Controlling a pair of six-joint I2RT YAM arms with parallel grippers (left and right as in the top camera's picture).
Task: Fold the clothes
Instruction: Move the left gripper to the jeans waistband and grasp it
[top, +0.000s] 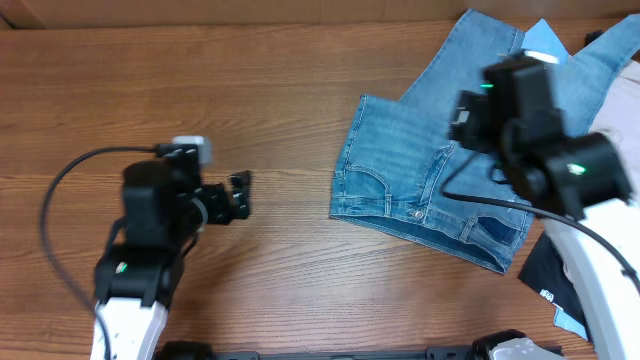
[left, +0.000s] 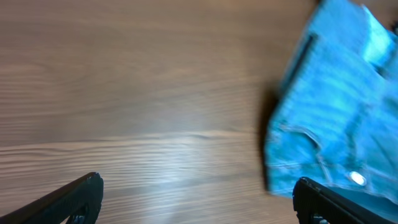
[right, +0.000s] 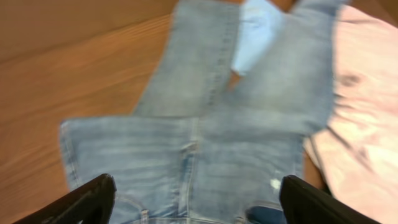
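Left of the folded, faded light-blue denim jeans (top: 400, 160), smooth brown wood-grain table (top: 150, 80) lies open; left jaws gape there, right jaws gape above the denim.

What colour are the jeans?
The jeans are faded light blue, clearest in the overhead view.

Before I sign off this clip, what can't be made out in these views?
- Overhead: one jeans leg runs off the right edge; its hem unseen.
- Overhead: the right gripper is hidden beneath its own arm; only the right wrist view shows it, open.
- Left wrist: motion blur smears the jeans' stitching.
- Overhead: dark cloth at lower right is partly under the arm; its white mark is too small.
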